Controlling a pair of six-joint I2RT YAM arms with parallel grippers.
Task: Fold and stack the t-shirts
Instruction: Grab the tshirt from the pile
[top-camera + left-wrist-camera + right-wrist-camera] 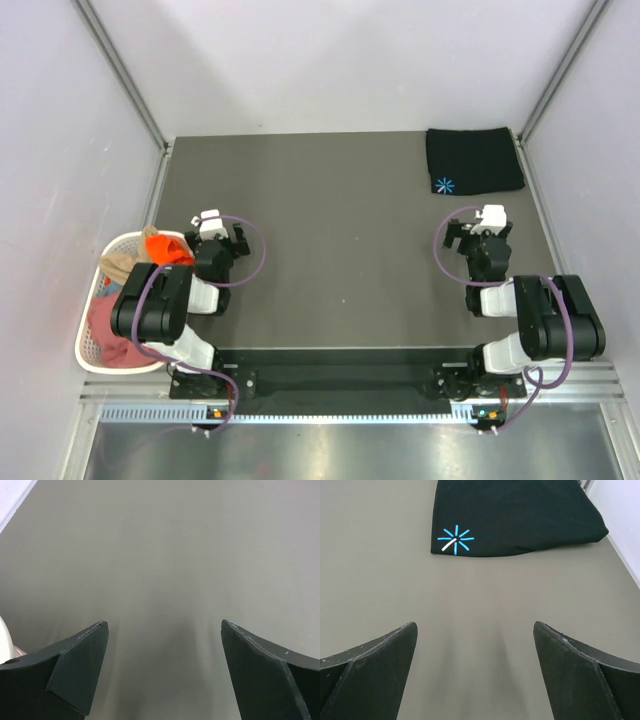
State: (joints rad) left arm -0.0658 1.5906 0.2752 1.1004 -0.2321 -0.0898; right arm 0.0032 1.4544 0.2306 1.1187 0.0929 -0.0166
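A folded black t-shirt with a light-blue starburst mark lies at the table's far right corner; it also shows at the top of the right wrist view. An orange t-shirt, a tan one and a dusty pink one lie crumpled in the white basket at the left. My left gripper is open and empty over bare table. My right gripper is open and empty, a little short of the black shirt.
The dark grey table is walled by white panels with metal posts at the far corners. The basket stands at the table's left edge beside the left arm's base.
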